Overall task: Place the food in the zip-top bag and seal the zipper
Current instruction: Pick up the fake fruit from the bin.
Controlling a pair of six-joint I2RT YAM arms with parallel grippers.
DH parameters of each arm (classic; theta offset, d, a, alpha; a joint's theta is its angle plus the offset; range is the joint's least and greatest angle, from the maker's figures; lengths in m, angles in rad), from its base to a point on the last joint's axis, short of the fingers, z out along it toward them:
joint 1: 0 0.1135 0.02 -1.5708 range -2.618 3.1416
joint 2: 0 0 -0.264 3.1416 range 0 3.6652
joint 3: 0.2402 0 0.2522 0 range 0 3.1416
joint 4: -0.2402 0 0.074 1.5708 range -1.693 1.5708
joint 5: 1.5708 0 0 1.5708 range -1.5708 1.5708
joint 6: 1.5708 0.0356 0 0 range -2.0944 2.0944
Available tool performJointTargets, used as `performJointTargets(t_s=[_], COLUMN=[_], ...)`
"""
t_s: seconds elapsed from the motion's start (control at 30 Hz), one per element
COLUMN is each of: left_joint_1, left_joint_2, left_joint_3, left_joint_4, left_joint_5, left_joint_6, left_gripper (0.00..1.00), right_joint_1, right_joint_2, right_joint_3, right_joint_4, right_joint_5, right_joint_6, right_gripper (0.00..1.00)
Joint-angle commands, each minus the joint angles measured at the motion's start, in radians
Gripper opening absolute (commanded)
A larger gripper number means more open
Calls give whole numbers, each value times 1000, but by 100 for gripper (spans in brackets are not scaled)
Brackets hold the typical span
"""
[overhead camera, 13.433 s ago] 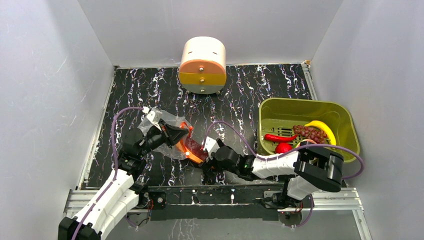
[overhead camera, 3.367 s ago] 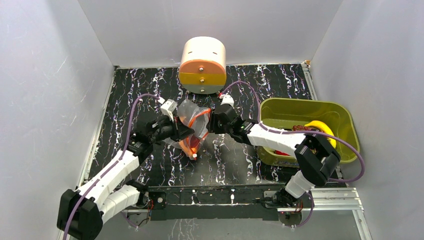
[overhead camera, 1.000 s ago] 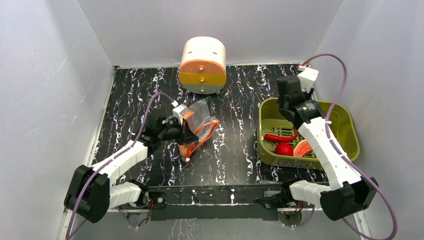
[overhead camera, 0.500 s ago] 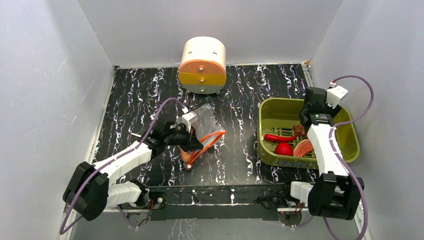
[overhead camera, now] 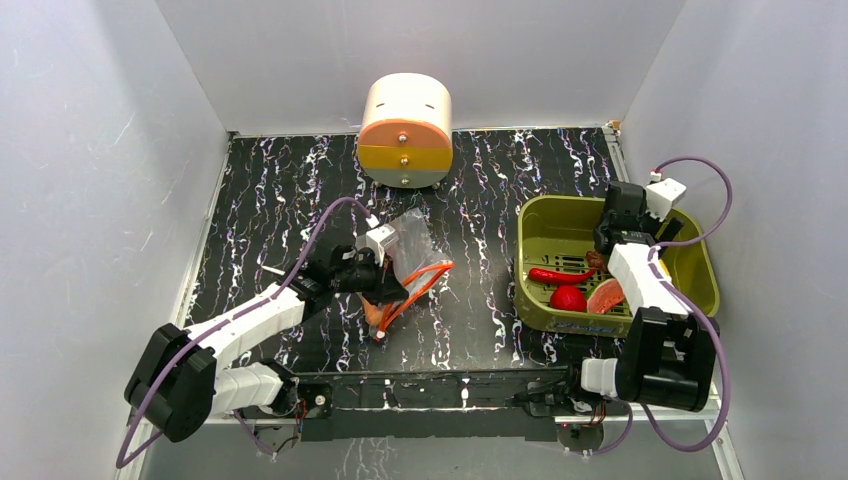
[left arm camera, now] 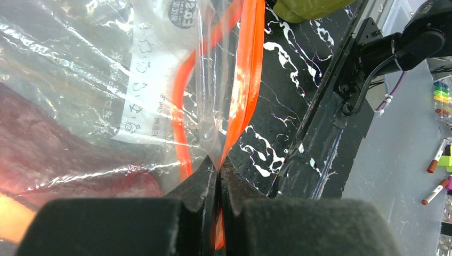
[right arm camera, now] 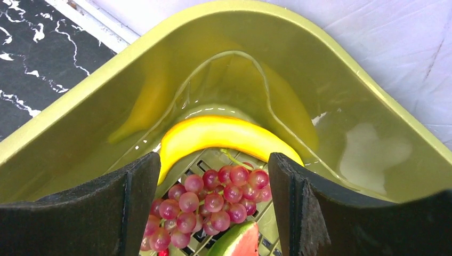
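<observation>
- Left gripper (left arm camera: 218,176): clamped tight on zipper (left arm camera: 248,69), bag (overhead camera: 408,235) held up centre-left of top view. The thin pinch could slip and the mouth sag shut.
- Right gripper (right arm camera: 213,205): jaws wide, empty, over banana (right arm camera: 224,136) in bin (right arm camera: 80,106), right of frame. It may snag grapes (right arm camera: 186,202) or hit the wall.

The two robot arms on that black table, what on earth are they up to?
They are packing toy food into a zip-top bag. The left gripper is pinched shut on the bag's orange-red zipper, with the mouth gaping; a reddish-brown piece shows inside. The right gripper hangs open over the green bin, just above the banana and grapes. A chili, red round fruit and pinkish slice also lie in the bin.
</observation>
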Motion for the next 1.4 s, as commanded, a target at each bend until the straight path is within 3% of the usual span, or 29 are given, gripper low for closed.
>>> performJointTargets(t_s=[0.0, 0.13, 0.27, 0.6, 1.13, 1.37], left_joint_1=[-6, -5, -5, -5, -5, -6], left_joint_2=[-6, -8, -10, -6, -18, -26], left_joint_3=[17, 20, 17, 20, 22, 26], left_joint_4=[16, 7, 7, 13, 11, 8], left_joint_5=[4, -1, -7, -4, 3, 3], left_joint_6=[-3, 7, 12, 15, 26, 32], left_gripper=[0, 0, 0, 0, 0, 0], right_joint_1=[-6, -6, -6, -9, -13, -13], right_joint_2=[36, 69, 87, 181, 264, 215], right_joint_3=[-27, -72, -112, -126, -79, -79], right_joint_4=[103, 124, 157, 183, 152, 135], right_joint_5=[69, 29, 10, 2, -112, -115], right_joint_6=[8, 42, 67, 79, 82, 82], right_gripper=[73, 66, 65, 79, 79, 56])
